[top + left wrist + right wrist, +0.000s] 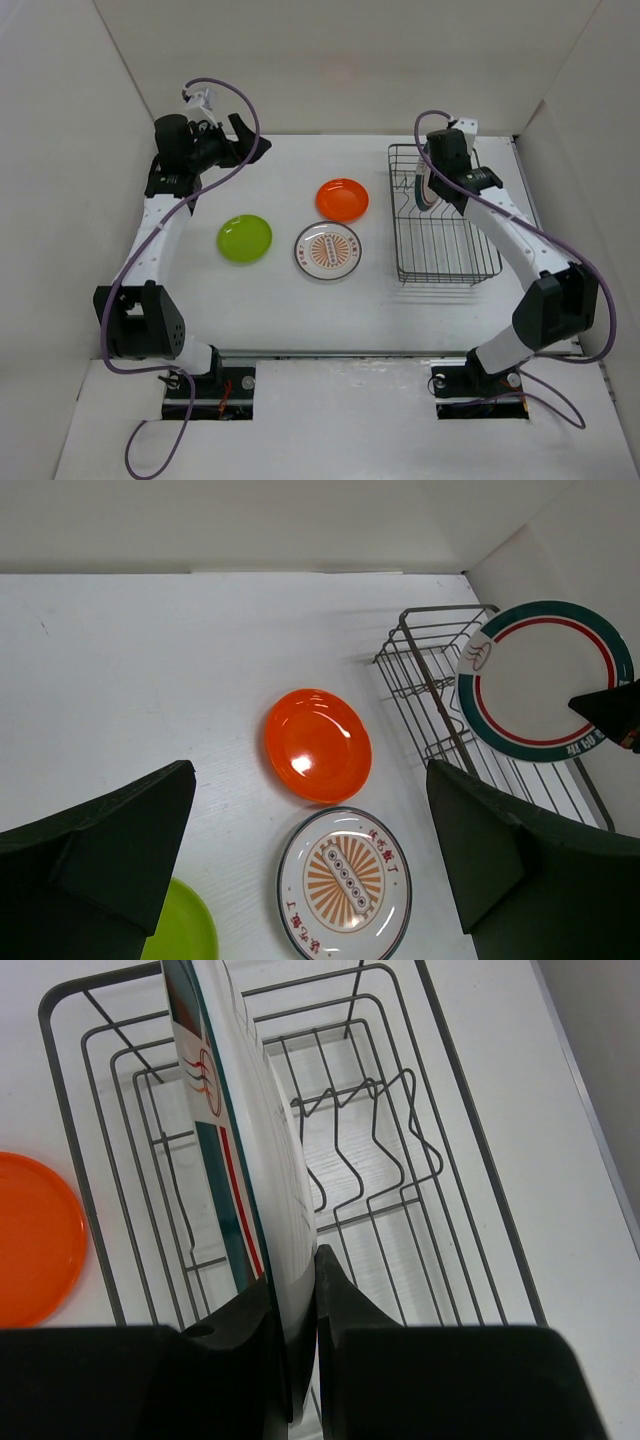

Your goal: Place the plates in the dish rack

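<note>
While the right end effector (298, 1270) pinches the green-rimmed plate (235, 1160) by its edge, the plate stands upright over the 12 o'clock end of the dish rack (445, 250). Seen from above, the plate's edge line runs roughly from 12 to 6 o'clock, parallel to the rack's long axis, and its printed face points toward 9 o'clock. Whether its lower rim touches the wires cannot be told. The rack sits at the 3 o'clock side of the bench (280, 300). Three plates lie flat, face up, near the centre: the orange plate (342, 199), the patterned plate (328, 250) just at its 6 o'clock, and the lime plate (244, 239) toward 9 o'clock. The left end effector (308, 768) hangs wide and holds nothing at about 10 o'clock.
</note>
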Controlling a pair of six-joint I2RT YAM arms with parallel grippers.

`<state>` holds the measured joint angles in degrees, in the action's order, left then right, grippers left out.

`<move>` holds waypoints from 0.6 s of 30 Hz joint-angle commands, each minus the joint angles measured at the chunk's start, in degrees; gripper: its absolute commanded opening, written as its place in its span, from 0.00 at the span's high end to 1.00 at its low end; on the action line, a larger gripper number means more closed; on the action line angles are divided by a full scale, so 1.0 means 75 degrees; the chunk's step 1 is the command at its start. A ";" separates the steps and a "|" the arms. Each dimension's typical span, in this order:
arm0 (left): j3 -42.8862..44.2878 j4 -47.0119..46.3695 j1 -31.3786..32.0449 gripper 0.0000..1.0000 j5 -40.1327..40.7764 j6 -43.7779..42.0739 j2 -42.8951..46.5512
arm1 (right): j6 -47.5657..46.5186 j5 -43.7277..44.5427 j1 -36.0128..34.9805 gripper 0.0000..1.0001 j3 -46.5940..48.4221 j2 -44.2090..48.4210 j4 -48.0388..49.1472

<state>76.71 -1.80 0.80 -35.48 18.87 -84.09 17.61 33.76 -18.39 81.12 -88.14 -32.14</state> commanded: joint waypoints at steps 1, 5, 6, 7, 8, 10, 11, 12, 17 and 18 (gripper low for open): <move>-0.0114 -0.0346 -0.0059 0.00 -0.0050 -0.0126 0.0220 | -0.0133 0.0069 0.0050 1.00 0.0492 -0.0096 0.0699; -0.0185 -0.0416 -0.0059 0.00 -0.0050 -0.0195 0.0291 | -0.0401 -0.0071 0.0050 1.00 0.0492 -0.0436 0.0898; -0.0185 -0.0416 -0.0059 0.00 -0.0050 -0.0196 0.0291 | -0.0541 -0.0071 0.0050 1.00 0.0574 -0.0563 0.0899; -0.0185 -0.0416 -0.0059 0.00 -0.0050 -0.0196 0.0291 | -0.0636 -0.0071 -0.0031 1.00 0.0574 -0.0669 0.1003; -0.0254 -0.0416 -0.0059 0.00 -0.0050 -0.0196 0.0291 | -0.0636 0.0021 -0.0032 1.00 0.0574 -0.0670 0.1074; -0.0255 -0.0485 -0.0059 0.00 -0.0050 -0.0266 0.0291 | -0.0824 -0.0047 -0.0114 1.00 0.0574 -0.0857 0.1168; -0.0255 -0.0486 -0.0059 0.00 -0.0050 -0.0359 0.0291 | -0.0905 -0.0048 -0.0114 0.98 0.0574 -0.0858 0.1168; -0.0325 -0.0486 -0.0059 0.00 -0.0050 -0.0360 0.0291 | -0.0906 -0.0048 -0.0114 0.96 0.0574 -0.0927 0.1249; -0.0325 -0.0556 -0.0059 0.00 -0.0260 -0.0606 0.0034 | -0.0976 -0.0211 -0.0114 0.73 0.0574 -0.0998 0.1250; -0.0325 -0.0556 -0.0059 0.00 -0.0261 -0.0699 0.0033 | -0.0976 -0.0212 -0.0114 0.58 0.0574 -0.0998 0.1250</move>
<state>74.48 -2.85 0.62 -35.83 16.10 -84.05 11.64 31.42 -19.20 82.54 -96.36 -26.15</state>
